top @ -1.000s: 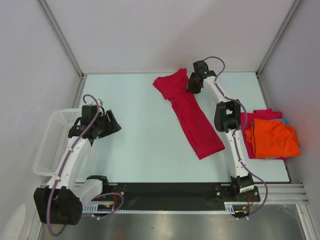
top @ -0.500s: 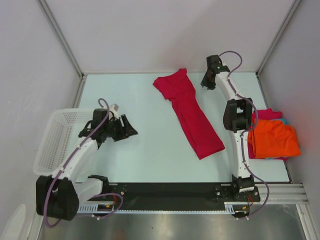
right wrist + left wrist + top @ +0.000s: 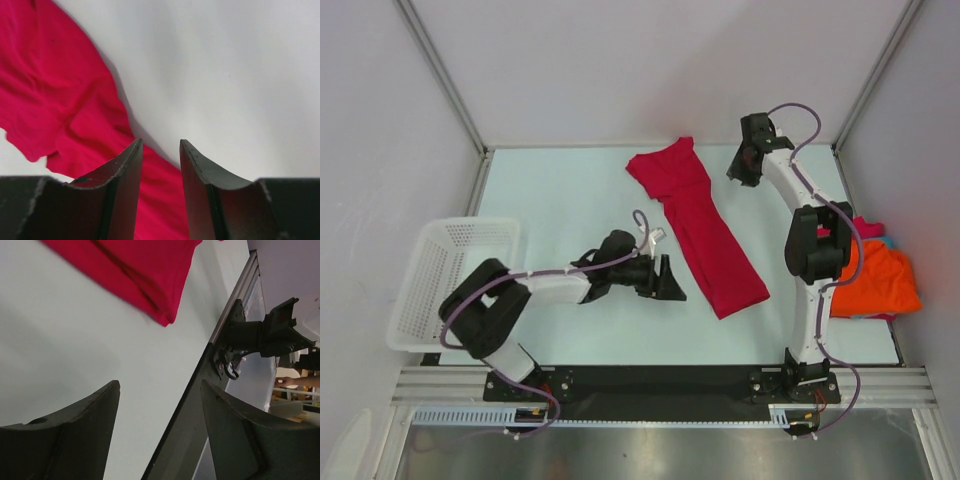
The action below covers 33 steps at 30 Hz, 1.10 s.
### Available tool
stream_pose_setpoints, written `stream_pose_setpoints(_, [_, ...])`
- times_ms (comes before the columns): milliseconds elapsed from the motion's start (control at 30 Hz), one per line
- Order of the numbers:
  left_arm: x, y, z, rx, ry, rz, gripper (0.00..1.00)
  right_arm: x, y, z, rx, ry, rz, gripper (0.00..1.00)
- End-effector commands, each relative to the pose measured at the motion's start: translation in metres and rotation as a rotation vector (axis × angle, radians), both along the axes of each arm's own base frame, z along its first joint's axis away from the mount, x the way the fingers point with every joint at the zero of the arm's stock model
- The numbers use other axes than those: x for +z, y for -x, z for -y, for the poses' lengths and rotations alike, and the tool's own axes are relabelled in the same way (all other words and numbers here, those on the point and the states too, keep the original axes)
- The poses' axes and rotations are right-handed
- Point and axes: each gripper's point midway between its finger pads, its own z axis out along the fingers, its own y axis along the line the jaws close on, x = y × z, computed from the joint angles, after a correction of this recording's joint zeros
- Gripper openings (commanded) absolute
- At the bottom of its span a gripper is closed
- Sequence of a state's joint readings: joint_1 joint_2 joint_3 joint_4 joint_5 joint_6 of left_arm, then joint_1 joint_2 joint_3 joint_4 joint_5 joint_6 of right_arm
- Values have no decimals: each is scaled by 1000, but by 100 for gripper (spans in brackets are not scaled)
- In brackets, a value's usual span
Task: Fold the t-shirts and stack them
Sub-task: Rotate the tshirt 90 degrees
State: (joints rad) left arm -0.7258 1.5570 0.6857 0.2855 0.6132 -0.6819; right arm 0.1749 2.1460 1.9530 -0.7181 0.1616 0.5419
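left end effector swung toward crimson t-shirt | jaws apart

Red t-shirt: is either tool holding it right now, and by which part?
Nothing is held. The left tool and the right tool are both open and empty. The red t-shirt lies on the table, touched by neither.

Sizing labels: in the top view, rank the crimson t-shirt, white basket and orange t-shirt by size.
1. White basket and crimson t-shirt: look alike, cannot rank them.
2. Orange t-shirt: smallest, partly hidden by the right arm.
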Motion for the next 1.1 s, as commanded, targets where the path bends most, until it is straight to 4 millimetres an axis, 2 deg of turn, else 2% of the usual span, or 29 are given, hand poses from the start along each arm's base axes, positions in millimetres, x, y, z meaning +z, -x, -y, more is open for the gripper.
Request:
stream_pose_setpoints(0, [19,-24,46,15,95,141,72,16,8,-3,21,-5,35,41])
stream_pose_setpoints(167, [5,-18,73,8,78,158,72,18,15,-2,39,-8,30,41])
stream_pose_setpoints(467, [-26,-27,98,34,-83,285,73,49,25,0,53,-27,76,42])
stream_pose_setpoints(667, [-45,-35,100,76,-136,335,73,62,37,4,61,-20,89,42])
stream_pose_setpoints(900, [-56,-39,91,116,-195,333,74,63,39,0,72,-25,85,41])
stream_pose_setpoints(1067, [-66,-38,94,112,-194,307,74,62,39,-3,82,-14,77,41])
